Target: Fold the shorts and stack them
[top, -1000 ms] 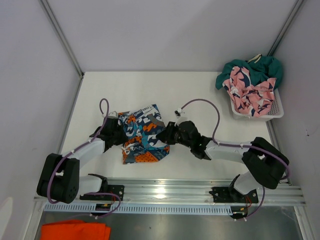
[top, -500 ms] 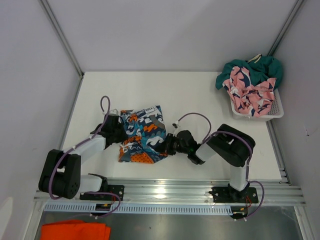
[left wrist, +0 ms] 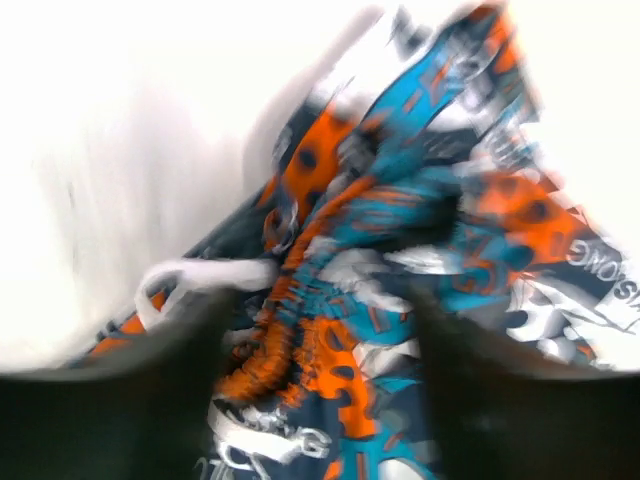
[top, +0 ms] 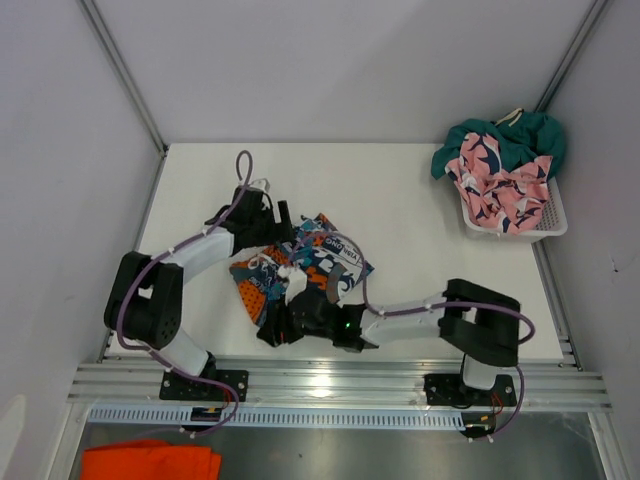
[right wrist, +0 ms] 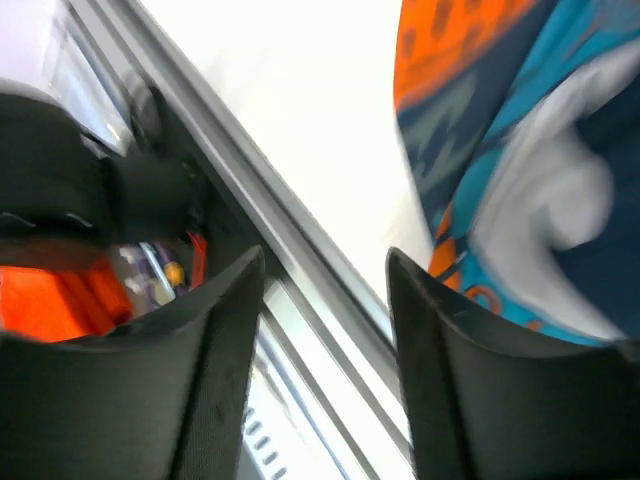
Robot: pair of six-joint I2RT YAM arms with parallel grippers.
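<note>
The blue, orange and white print shorts (top: 318, 258) lie rumpled on the white table, left of centre. My left gripper (top: 285, 222) hovers at their far left edge. The blurred left wrist view shows it (left wrist: 320, 330) open wide, with the bunched print shorts (left wrist: 400, 200) under and between its fingers. My right gripper (top: 272, 325) sits at the shorts' near left corner, facing the table's front rail. It (right wrist: 325, 270) is open with nothing between the fingers, and the print shorts (right wrist: 520, 150) are off to its upper right. The pink shark shorts (top: 495, 185) and the teal shorts (top: 510, 135) are heaped in the basket.
A white mesh basket (top: 515, 232) stands at the back right of the table. The metal rail (top: 340, 380) runs along the near edge. A bright orange cloth (top: 150, 462) lies below it on the left. Grey walls close in the table.
Both grippers have opened and let go of the print shorts. The left gripper moved toward the far side. The right arm swung left to the shorts' near corner, and the cloth now lies more rumpled.
</note>
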